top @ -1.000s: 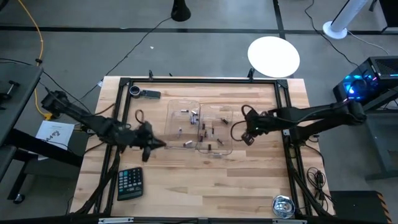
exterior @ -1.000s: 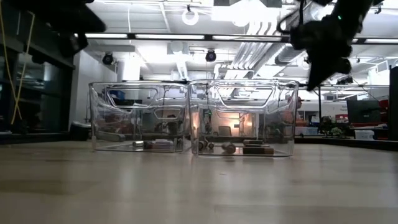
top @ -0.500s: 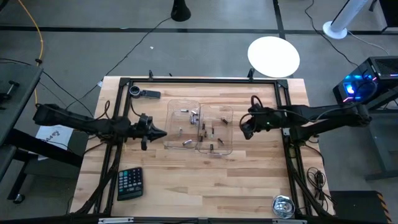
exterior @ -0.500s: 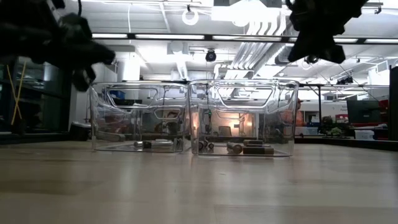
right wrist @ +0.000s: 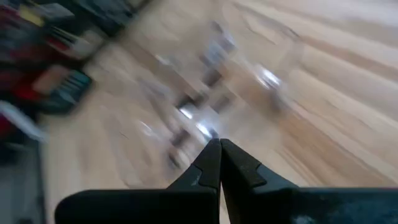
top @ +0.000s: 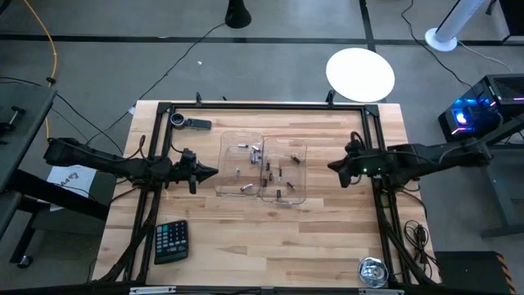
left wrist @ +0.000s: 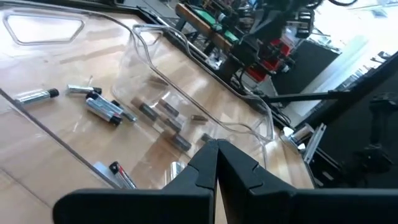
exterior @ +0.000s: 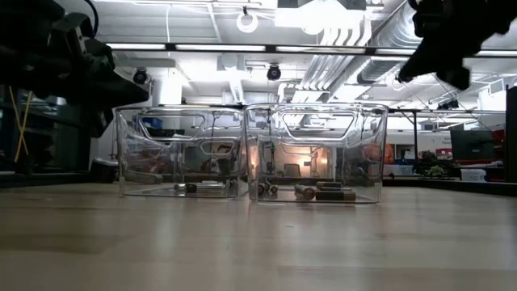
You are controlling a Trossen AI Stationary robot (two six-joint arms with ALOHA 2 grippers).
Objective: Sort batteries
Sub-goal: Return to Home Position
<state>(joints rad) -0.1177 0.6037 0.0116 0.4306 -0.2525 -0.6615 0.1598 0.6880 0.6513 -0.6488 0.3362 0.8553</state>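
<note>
A wooden counter (top: 270,238) carries two clear trays (top: 228,152) side by side at its middle. The batteries (left wrist: 104,108) lie scattered on the floors of both trays. The left claw (top: 214,172) hangs just left of the trays, its fingers pressed together and empty. The right claw (top: 332,166), likewise closed on nothing, hangs apart to their right. A calculator (top: 170,241) lies near the front left corner.
</note>
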